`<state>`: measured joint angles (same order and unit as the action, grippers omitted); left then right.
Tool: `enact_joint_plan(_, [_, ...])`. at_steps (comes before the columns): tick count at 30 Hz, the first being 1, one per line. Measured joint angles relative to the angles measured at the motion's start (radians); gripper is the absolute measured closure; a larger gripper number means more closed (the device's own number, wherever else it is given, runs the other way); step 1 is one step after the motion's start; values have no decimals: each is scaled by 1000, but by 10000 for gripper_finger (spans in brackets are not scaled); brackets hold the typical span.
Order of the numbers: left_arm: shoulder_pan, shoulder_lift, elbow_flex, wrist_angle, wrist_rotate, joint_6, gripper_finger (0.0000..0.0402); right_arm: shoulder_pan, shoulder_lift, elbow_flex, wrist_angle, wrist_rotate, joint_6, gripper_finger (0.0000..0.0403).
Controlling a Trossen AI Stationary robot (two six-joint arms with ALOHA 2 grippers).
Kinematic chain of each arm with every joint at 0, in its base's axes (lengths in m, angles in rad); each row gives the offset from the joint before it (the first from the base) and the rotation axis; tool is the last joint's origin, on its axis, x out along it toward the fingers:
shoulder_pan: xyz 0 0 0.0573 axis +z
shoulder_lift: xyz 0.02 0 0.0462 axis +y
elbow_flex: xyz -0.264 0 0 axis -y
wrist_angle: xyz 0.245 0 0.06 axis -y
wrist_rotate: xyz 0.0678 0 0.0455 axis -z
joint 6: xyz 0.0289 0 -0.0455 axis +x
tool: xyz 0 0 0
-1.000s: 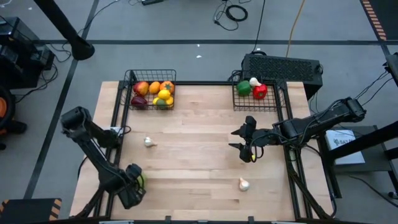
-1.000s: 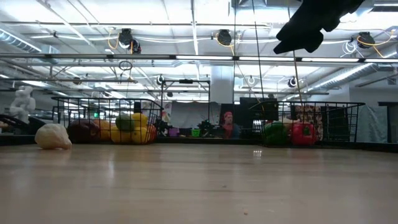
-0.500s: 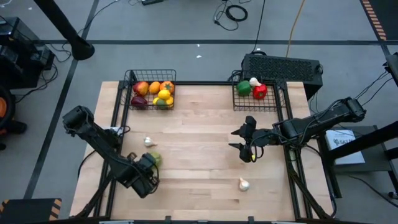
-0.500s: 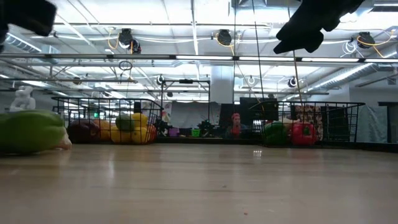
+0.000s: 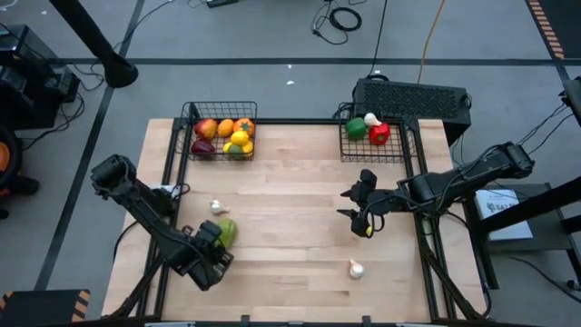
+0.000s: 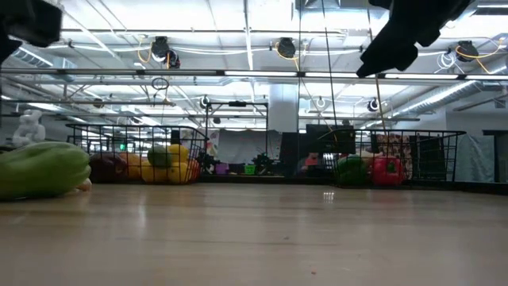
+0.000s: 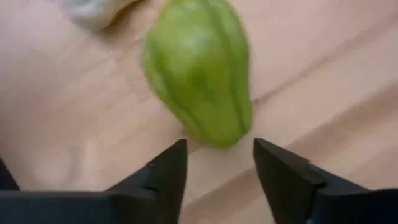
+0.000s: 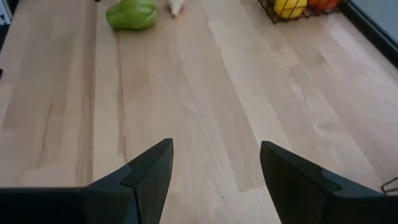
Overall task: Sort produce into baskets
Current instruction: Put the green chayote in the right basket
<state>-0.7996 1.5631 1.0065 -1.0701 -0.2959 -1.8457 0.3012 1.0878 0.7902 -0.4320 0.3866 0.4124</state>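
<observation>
Left gripper point(image 7: 217, 163) low over the table's near-left part, fingers spread, nothing between them. Green vegetable point(image 7: 200, 70) lies on the wood just ahead of the fingertips, apart from them. One garlic bulb point(image 5: 217, 207) just beyond it; in the left wrist view only a pale edge of the bulb shows, cut off by the frame.

Right gripper point(image 8: 214, 163) over the table's right-centre, fingers spread, empty. Second garlic bulb point(image 5: 356, 269) lies nearer the front edge, apart from it.

Left basket point(image 5: 189, 113) at the far-left corner holds red, orange and yellow pieces; individual kinds hard to make out. Right basket point(image 5: 345, 153) at the far right holds a green piece, a red piece and something white.

Low view: green vegetable cut off at the frame edge, hiding most of the bulb behind it. No legible writing.
</observation>
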Motion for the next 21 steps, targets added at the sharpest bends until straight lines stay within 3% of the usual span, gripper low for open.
enact_joint_plan(4, [-41, 15, -4, -5, -60, -243, 160, 0, 0, 0, -11, 0, 12, 170])
enact_joint_plan(7, [-59, 33, -4, 11, -63, -315, 141, 0, 0, 0, -13, 0, 12, 170])
enact_joint_plan(14, [-58, 116, -4, 94, -50, -268, 113, 0, 0, 0, -13, 0, 6, 170])
enact_joint_plan(18, [-49, 141, -4, 80, -11, -269, 79, 0, 0, 0, -14, 0, 14, 170])
enact_joint_plan(21, [-52, 142, -4, 71, -39, -268, 47, 0, 0, 0, -14, 0, 15, 170])
